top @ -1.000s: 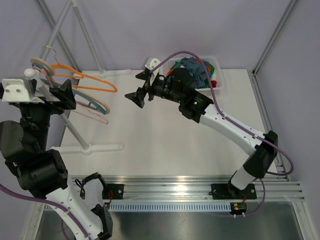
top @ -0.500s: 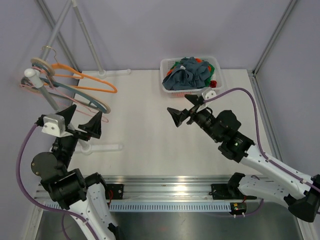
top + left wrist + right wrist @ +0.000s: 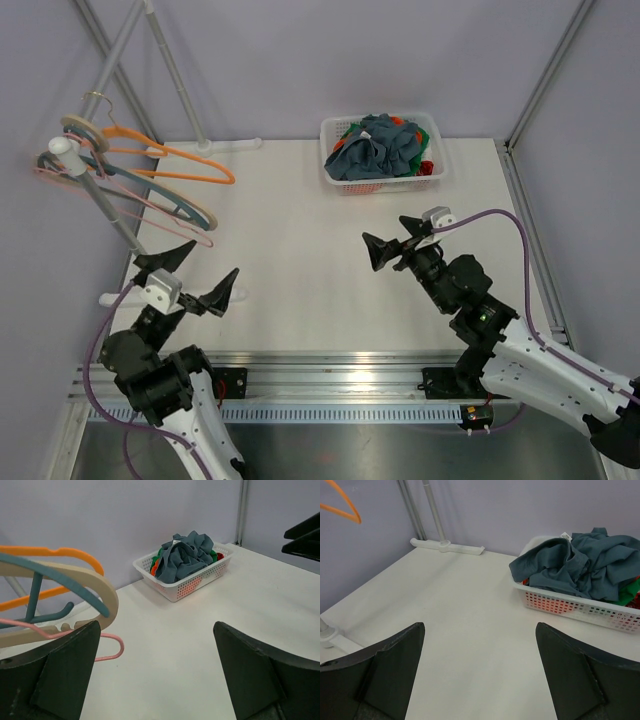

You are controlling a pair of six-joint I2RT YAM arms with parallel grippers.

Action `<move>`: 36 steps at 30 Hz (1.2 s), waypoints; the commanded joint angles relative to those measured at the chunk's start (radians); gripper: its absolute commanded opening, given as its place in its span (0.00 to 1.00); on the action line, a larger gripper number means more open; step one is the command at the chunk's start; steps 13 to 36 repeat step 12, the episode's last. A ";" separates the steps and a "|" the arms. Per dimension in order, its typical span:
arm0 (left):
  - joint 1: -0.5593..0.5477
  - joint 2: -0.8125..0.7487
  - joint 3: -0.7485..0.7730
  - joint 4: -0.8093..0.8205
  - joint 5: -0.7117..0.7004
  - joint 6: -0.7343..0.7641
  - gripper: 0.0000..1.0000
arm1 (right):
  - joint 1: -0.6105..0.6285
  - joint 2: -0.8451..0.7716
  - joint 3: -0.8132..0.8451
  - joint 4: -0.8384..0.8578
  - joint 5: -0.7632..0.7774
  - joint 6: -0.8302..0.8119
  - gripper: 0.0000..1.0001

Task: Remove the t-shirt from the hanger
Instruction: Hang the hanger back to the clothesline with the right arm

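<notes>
**A:** Where is the t-shirt now, and do you hold anything?

**B:** I hold nothing. My left gripper [image 3: 215, 257] and my right gripper [image 3: 382, 228] both have the jaws spread fully, with only air between them. They hang well above the table [image 3: 300, 270], near the bases. The t-shirt [image 3: 375, 145] lies crumpled in the white basket [image 3: 385, 184] at the far edge, on top of other coloured clothes. The hangers [image 3: 111, 600] on the rail [image 3: 112, 219] at the left are all bare, so I judge the task is not done yet.

**A:** What may go wrong from here?

**B:** Two things, I think. The hangers are just beside my left fingers [image 3: 60, 680]. If I swing that arm outward, I could hook one and pull it off the rail. Also, one fold of the shirt hangs over the basket rim, and a brush from my right arm could drag it out.

**A:** Which way does the shirt point?

**B:** I cannot tell neck from hem, because it is only a heap. Its longer side follows the long side of the basket, left to right across the table.
</notes>
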 commanded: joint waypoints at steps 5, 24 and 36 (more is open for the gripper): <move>0.002 -0.110 0.009 0.043 0.064 0.083 0.99 | -0.002 -0.008 0.010 0.056 0.084 0.001 1.00; 0.002 -0.104 0.026 0.010 0.073 0.103 0.99 | -0.002 -0.007 0.018 0.072 0.077 0.007 1.00; 0.002 -0.104 0.026 0.010 0.073 0.103 0.99 | -0.002 -0.007 0.018 0.072 0.077 0.007 1.00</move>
